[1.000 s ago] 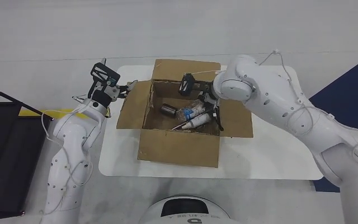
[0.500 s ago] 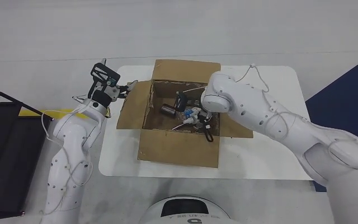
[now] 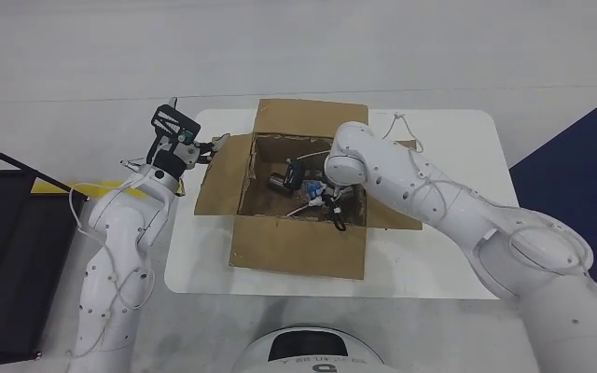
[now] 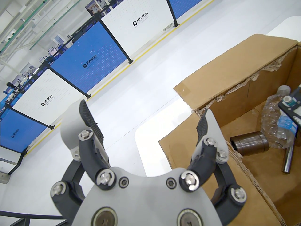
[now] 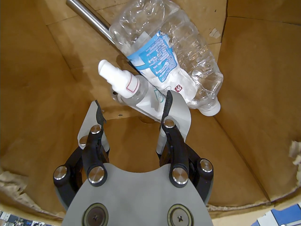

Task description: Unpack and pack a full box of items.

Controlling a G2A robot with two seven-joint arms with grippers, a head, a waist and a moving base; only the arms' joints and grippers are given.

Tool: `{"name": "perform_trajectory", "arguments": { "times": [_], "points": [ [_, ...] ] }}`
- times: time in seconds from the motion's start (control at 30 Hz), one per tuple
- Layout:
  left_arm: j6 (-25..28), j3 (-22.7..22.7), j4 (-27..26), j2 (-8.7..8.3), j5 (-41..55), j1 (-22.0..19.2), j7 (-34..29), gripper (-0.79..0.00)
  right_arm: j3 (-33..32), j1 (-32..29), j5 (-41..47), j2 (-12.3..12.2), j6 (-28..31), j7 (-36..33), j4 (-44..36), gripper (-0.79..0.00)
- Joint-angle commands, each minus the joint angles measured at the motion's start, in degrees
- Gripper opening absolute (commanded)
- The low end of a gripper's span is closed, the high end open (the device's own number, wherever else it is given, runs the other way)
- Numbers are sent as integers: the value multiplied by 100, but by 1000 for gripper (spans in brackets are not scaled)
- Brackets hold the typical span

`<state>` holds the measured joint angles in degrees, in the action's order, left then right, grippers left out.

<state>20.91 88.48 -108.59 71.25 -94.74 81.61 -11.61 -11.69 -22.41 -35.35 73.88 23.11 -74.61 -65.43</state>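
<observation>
The right tool point(image 5: 133, 105) hung partly open and empty, low inside the cardboard box point(image 5: 35, 71), with one finger just in front of a white spray bottle point(image 5: 122, 81). A crumpled clear water bottle point(image 5: 169, 48) lay across that bottle and over a steel rod point(image 5: 89, 10), with a dark metal cylinder point(image 4: 249, 142) near them. The left tool point(image 4: 143, 112), open wider with nothing in it, hovered outside the box by its side flap. The box stood on the white bench point(image 3: 448, 266).
</observation>
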Motion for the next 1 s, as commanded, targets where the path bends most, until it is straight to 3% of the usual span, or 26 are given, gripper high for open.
{"name": "perform_trajectory", "arguments": {
  "times": [0.0, 0.23, 0.33, 0.43, 0.57, 0.77, 0.97],
  "points": [
    [0, 2, 0, 0, 0, 0, 0, 0, 35, 14, -38, 95, 21, -8, 197, -342],
    [0, 2, 0, 0, 0, 0, 0, 0, 96, 43, -157, 394, 101, 73, 715, -360],
    [0, 2, 0, 0, 0, 0, 0, 0, 116, 47, -227, 495, 170, 116, 886, -406],
    [0, 2, 0, 0, 0, 0, 0, 0, 147, 38, -326, 584, 259, 142, 1020, -536],
    [0, 2, 0, 0, 0, 0, 0, 0, 138, 45, -406, 674, 340, 188, 1175, -785],
    [0, 2, 0, 0, 0, 0, 0, 0, 1, 114, -492, 707, 347, 301, 1267, -785],
    [0, 2, 0, 0, 0, 0, 0, 0, -334, 181, -495, 520, 342, 403, 1050, -785]
  ]
}}
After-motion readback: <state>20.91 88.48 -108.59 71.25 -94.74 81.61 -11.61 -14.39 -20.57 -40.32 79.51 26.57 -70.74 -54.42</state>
